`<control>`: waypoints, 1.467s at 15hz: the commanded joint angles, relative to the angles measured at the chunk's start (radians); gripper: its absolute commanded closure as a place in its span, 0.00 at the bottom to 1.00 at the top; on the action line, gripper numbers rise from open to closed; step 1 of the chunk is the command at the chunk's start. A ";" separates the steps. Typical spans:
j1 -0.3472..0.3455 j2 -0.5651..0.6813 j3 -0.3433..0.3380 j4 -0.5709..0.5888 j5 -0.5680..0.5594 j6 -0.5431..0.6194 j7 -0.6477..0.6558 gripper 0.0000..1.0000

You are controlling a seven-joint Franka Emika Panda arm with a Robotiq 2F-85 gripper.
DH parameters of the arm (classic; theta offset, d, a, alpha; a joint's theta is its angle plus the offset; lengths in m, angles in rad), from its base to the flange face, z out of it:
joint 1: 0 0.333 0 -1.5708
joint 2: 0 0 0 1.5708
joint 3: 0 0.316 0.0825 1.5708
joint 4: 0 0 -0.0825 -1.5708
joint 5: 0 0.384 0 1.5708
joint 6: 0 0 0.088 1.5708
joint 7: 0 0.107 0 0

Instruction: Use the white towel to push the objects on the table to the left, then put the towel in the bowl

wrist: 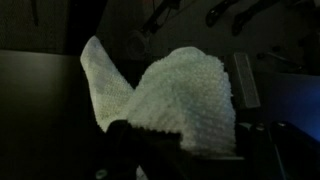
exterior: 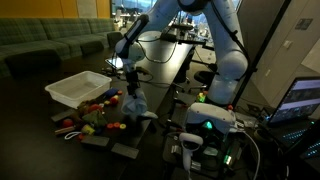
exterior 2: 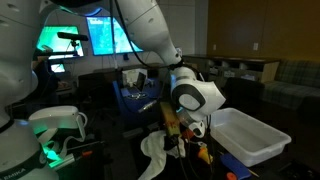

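Observation:
The white towel (exterior: 137, 103) hangs from my gripper (exterior: 131, 80), which is shut on its top edge above the black table (exterior: 160, 65). In the wrist view the towel (wrist: 170, 100) fills the middle, bunched between my dark fingers (wrist: 130, 145), and hides the table below. The objects (exterior: 97, 113), small red, orange and yellow pieces, lie just beside the hanging cloth. The bowl (exterior: 80, 88), a white rectangular tray, stands right behind them. In an exterior view the towel (exterior 2: 155, 158) droops below my gripper (exterior 2: 185, 130), next to the bowl (exterior 2: 250, 135) and some orange objects (exterior 2: 203, 150).
Dark flat blocks (exterior: 97, 140) lie at the table's near edge. A white device with a green light (exterior: 207, 123) and cables stand beside the arm's base. A lit laptop screen (exterior: 300, 100) is at the far side. A green couch (exterior: 50, 45) runs behind the table.

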 commanded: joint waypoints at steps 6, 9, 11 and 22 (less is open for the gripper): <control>0.029 -0.178 -0.031 -0.304 0.037 0.049 -0.072 1.00; 0.052 -0.181 -0.023 -0.381 0.076 0.199 -0.067 0.99; 0.061 -0.179 -0.007 -0.433 0.125 0.326 -0.070 0.99; 0.088 -0.227 0.232 -0.674 0.416 0.743 -0.099 0.99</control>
